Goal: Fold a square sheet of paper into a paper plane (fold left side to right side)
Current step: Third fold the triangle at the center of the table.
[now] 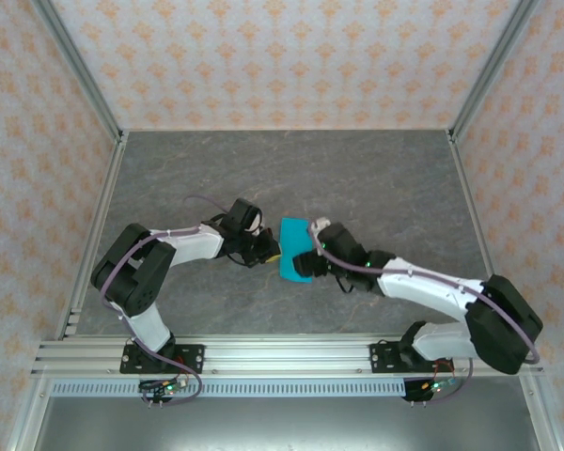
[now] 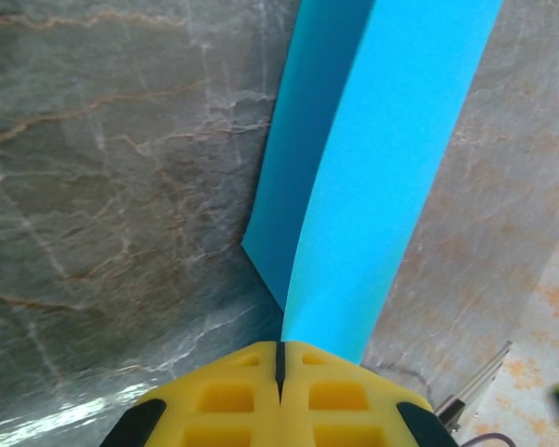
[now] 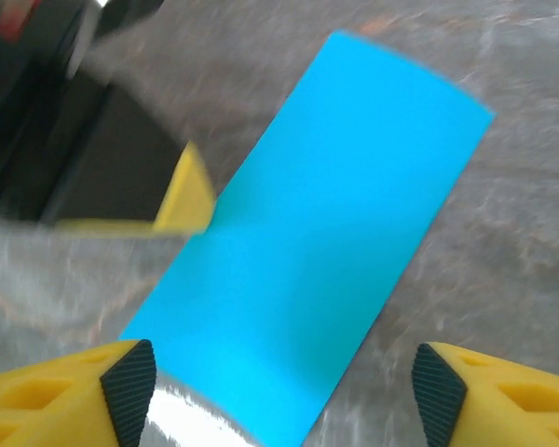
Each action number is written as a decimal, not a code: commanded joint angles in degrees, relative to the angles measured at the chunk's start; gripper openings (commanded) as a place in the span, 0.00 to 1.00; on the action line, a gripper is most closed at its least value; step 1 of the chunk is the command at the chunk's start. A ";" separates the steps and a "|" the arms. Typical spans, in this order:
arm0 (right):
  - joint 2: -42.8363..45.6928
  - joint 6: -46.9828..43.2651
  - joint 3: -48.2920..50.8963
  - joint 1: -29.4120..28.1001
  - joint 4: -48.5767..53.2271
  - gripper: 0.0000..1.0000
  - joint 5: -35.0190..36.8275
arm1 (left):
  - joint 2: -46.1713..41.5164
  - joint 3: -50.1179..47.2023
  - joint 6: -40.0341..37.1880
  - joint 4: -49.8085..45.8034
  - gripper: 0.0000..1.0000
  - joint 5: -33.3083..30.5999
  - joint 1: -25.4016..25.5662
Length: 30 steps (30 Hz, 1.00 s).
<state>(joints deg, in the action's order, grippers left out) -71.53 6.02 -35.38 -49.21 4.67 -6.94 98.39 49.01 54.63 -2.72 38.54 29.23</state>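
Grey marbled tabletop (image 1: 376, 178) spreads between patterned walls (image 1: 263, 56). At the centre of the top view lies the square sheet of paper (image 1: 293, 246), doubled into a narrow strip. The left gripper (image 2: 281, 358) is clamped tight on the strip's edge, apparently to keep the two layers aligned. The right gripper (image 3: 284, 396) hangs over the strip, jaws wide and holding nothing, perhaps ready to press the crease; its view is blurred. Both wrists crowd the paper from either side, leaving little working room.
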 commanded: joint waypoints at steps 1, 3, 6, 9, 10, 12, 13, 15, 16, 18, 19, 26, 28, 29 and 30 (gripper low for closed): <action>1.44 -5.12 2.55 -7.30 -0.51 0.79 9.96 | -1.92 -1.01 2.58 2.44 0.00 1.01 -0.01; 0.28 -6.01 3.19 -11.29 -1.20 0.80 12.83 | -1.88 -1.24 3.06 2.71 0.00 1.05 0.05; -4.14 -8.10 2.18 -16.30 -1.86 0.80 16.86 | -1.84 -1.28 3.54 3.00 0.00 1.09 0.21; -10.28 -10.65 -0.92 -19.23 -2.01 0.80 20.83 | -1.95 -0.94 3.46 2.60 0.00 0.92 0.39; -12.34 -11.55 -2.09 -19.80 -2.22 0.80 21.34 | -1.90 -0.88 3.39 2.43 0.00 0.94 0.42; -15.54 -12.23 -3.68 -20.03 -3.42 0.79 22.46 | -1.93 -0.82 3.39 2.28 0.00 0.98 0.47; -16.94 -12.71 -4.35 -19.98 -4.22 0.78 23.38 | -2.01 -0.84 3.38 2.19 0.00 0.94 0.48; -18.77 -13.36 -5.50 -20.03 -5.28 0.77 24.89 | -2.15 -0.81 3.27 2.02 0.00 0.96 0.56; -19.34 -13.65 -5.81 -20.00 -6.12 0.76 25.22 | -2.23 -0.83 3.22 1.88 0.00 1.00 0.56; -20.12 -14.10 -6.48 -20.03 -7.31 0.73 25.47 | -2.29 -0.72 3.11 1.73 0.00 1.05 0.56; -20.53 -14.35 -6.86 -20.03 -7.58 0.71 25.74 | -2.39 -0.68 3.03 1.59 0.00 1.05 0.59; -22.34 -15.57 -8.08 -18.60 -9.02 0.52 27.43 | -2.48 -0.58 2.68 1.14 0.00 1.01 0.56; -22.32 -16.07 -8.52 -18.37 -8.96 0.45 27.38 | -2.46 -0.52 2.59 1.03 0.00 0.92 0.56; -22.21 -16.28 -8.72 -18.29 -8.76 0.41 27.19 | -2.50 -0.58 2.57 1.01 0.00 0.92 0.56; -22.16 -16.46 -8.83 -18.19 -8.37 0.38 26.86 | -2.40 -0.58 2.51 1.03 0.00 0.92 0.59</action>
<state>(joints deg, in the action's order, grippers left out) -93.17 -9.74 -42.26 -67.68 -3.09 18.26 97.95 48.58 57.17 -0.99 38.79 29.52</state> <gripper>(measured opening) 0.401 0.038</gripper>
